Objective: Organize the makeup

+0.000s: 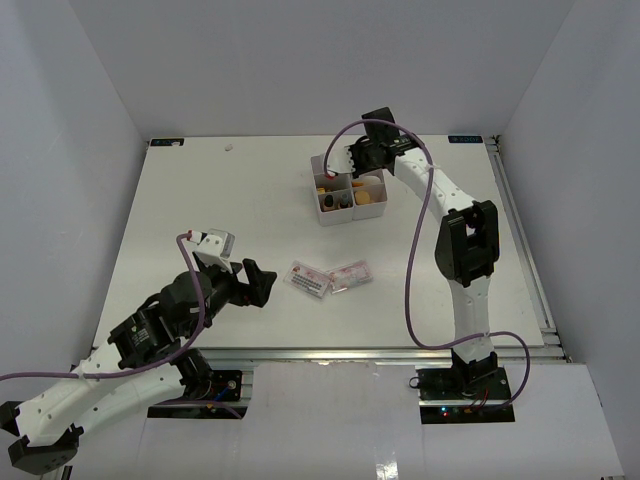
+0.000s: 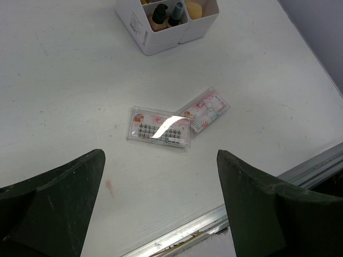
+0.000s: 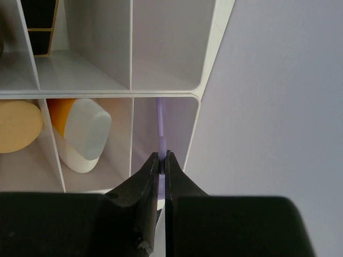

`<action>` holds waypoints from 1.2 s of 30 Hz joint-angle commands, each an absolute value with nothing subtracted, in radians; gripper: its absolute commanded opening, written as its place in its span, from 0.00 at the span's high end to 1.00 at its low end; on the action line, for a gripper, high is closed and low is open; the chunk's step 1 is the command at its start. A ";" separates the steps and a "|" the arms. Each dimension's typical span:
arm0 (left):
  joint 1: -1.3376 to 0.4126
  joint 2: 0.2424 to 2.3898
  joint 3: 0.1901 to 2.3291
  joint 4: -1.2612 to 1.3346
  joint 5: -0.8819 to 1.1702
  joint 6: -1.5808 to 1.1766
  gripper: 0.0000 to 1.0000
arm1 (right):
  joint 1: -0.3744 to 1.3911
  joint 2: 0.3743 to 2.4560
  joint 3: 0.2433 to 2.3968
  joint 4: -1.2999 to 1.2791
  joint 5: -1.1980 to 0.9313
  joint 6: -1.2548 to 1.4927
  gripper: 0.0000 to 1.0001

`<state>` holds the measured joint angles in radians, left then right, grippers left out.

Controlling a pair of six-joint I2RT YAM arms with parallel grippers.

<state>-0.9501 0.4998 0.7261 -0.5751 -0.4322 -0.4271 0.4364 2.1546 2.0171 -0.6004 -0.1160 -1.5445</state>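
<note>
The thin purple tool [image 3: 160,120] is pinched in the right gripper [image 3: 162,160]. Its long axis is in line with the fingers, and the far end points down into a corner compartment of the white box [image 3: 206,69], beside the yellow-orange tube [image 3: 80,134]. Looks like the drop-off step to me, so next it just needs to let go. The left gripper [image 2: 159,160] hangs wide open over two clear packets [image 2: 159,127] on the table.

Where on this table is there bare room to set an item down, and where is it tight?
Widest bare patch: far left of the white table, between back wall and left arm. Also free: the strip between white six-compartment box and the two clear pink-printed packets. Crowded: over the box, where the right tool pinches a thin purple wand.
</note>
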 commanded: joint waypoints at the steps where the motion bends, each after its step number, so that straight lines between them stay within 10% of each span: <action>1: -0.945 0.486 0.717 -0.568 -0.448 -0.430 0.04 | 0.452 2.178 2.071 -0.575 -0.079 -1.577 0.88; 12: -0.945 0.479 0.718 -0.568 -0.442 -0.430 0.04 | 0.469 2.174 2.033 -0.516 -0.060 -1.537 0.58; 26: -0.945 0.524 0.679 -0.500 -0.379 -0.462 0.02 | 0.460 1.988 2.009 -0.497 -0.099 -1.233 0.52; 36: -0.939 0.882 0.748 -0.477 -0.312 -0.876 0.02 | 0.337 1.450 1.359 -0.464 -0.801 -0.451 0.18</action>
